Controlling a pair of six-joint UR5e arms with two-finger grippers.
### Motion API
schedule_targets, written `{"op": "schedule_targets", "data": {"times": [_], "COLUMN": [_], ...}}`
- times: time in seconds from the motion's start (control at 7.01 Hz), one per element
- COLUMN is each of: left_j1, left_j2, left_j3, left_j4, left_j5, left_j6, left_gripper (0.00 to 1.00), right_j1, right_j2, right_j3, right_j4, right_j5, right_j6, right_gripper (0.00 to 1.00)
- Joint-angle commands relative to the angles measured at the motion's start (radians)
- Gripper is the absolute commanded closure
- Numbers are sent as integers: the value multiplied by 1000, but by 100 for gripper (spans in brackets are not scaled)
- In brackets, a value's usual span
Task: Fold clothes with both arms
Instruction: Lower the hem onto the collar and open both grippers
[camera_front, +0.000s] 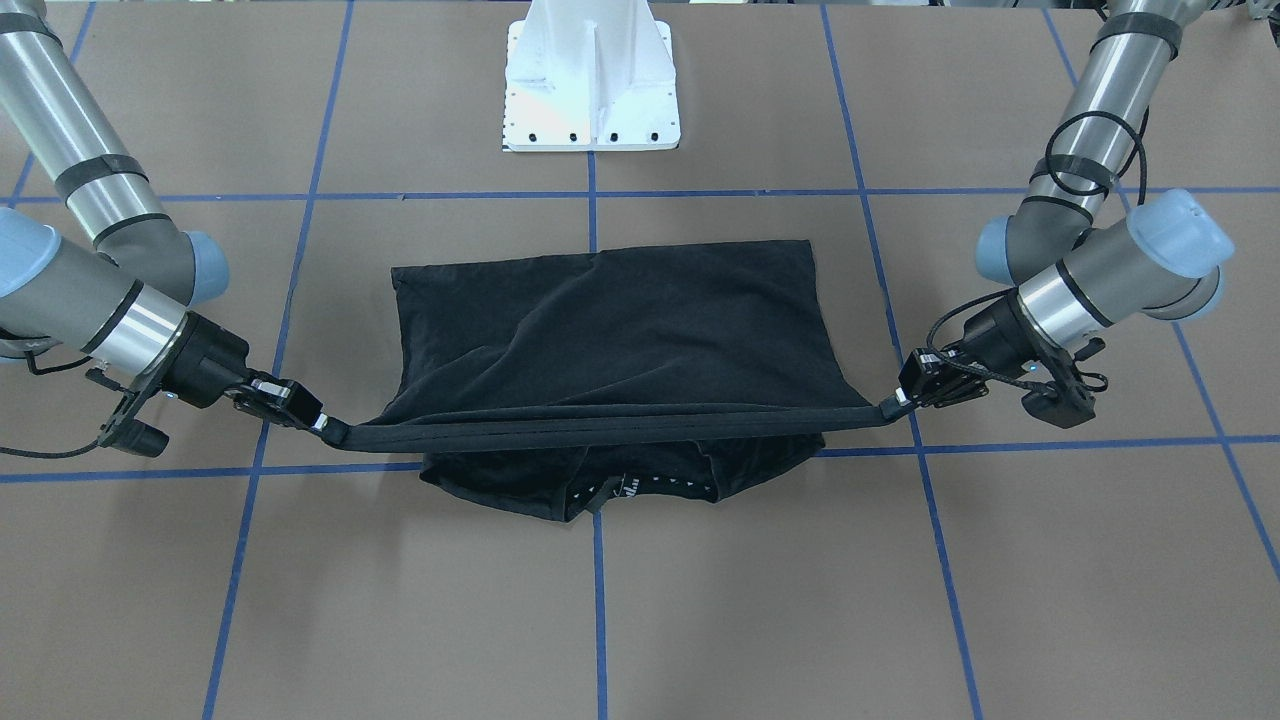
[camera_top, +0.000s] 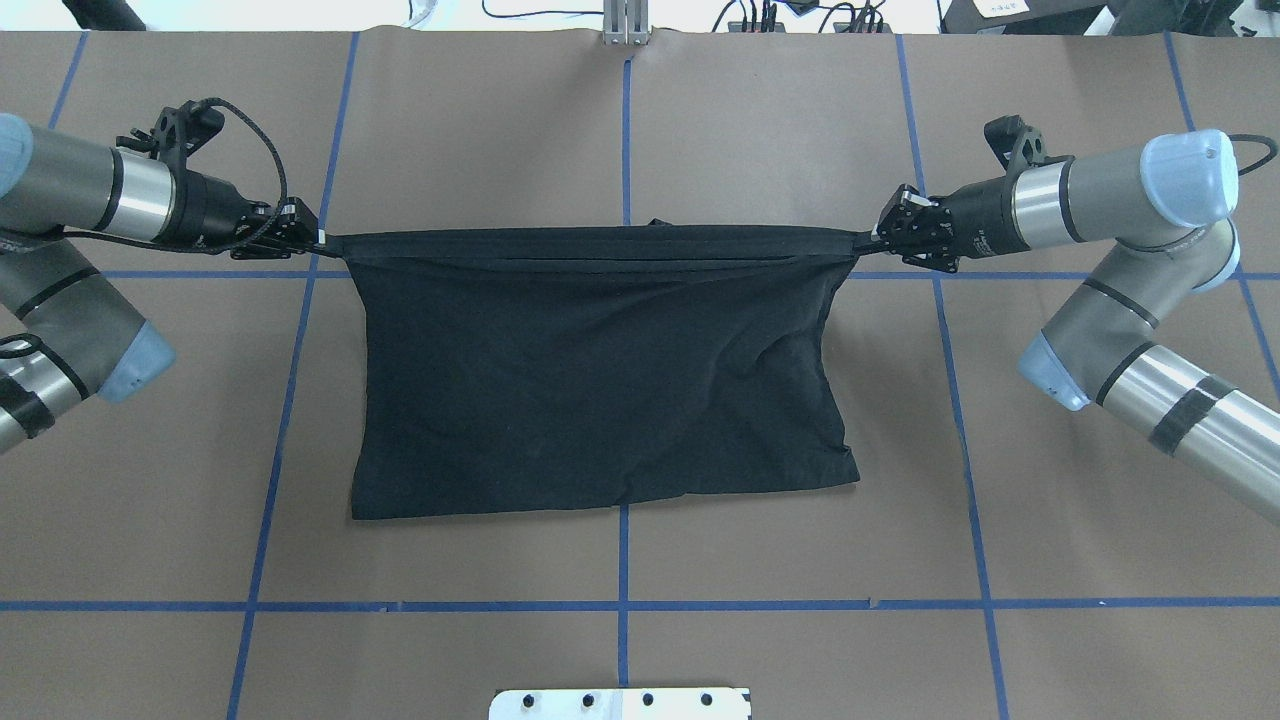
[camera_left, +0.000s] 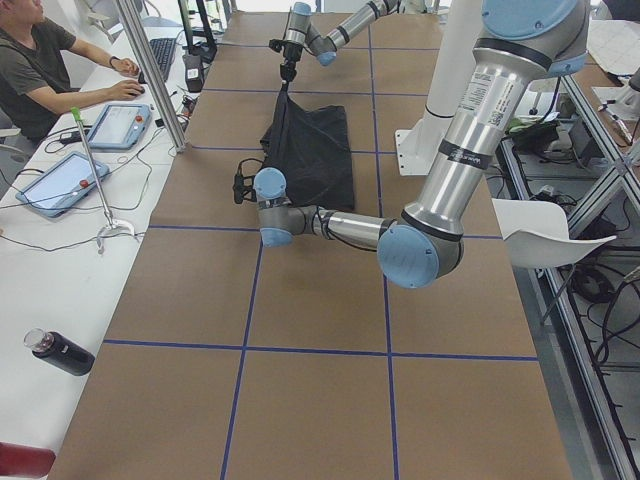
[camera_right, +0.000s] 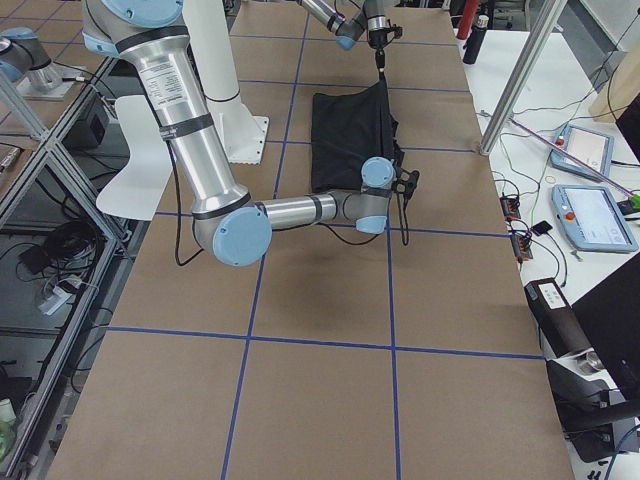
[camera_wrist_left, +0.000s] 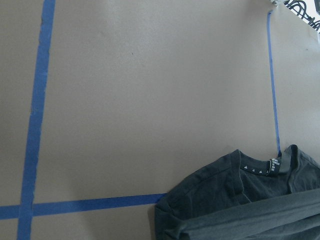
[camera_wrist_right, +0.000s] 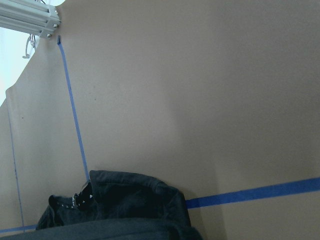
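The black T-shirt (camera_front: 610, 330) lies on the brown table with its far edge lifted and pulled into a taut band between both grippers. My left gripper (camera_top: 318, 240) is shut on the band's left end. My right gripper (camera_top: 872, 237) is shut on its right end. In the front-facing view the left gripper (camera_front: 893, 405) is on the right and the right gripper (camera_front: 325, 425) on the left. The collar part (camera_front: 600, 490) with its label rests on the table under the band. The near hem (camera_top: 600, 500) lies flat. The logo is hidden. The wrist views show bunched cloth (camera_wrist_left: 240, 200) (camera_wrist_right: 120, 205).
The white pedestal base (camera_front: 590, 80) stands behind the shirt. Blue tape lines (camera_top: 622, 605) cross the table. An operator (camera_left: 40, 60) sits at a side bench with tablets (camera_left: 60, 185) and a dark bottle (camera_left: 60, 352).
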Motion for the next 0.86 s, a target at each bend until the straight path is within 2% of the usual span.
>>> {"op": "schedule_targets", "data": {"times": [0.0, 0.71], "left_j1": [1, 1], "left_j2": [0, -16], "left_j3": [7, -9], "left_j4": [2, 2], "left_j5": [1, -13], "left_j6": [2, -11], "left_gripper": [100, 100], "right_j1": [-2, 1], "right_j2": [4, 44], "right_j3": [-18, -4], "right_j4": [2, -43], "right_j5": [0, 3], "right_j6": [0, 11], "right_gripper": [100, 100]}}
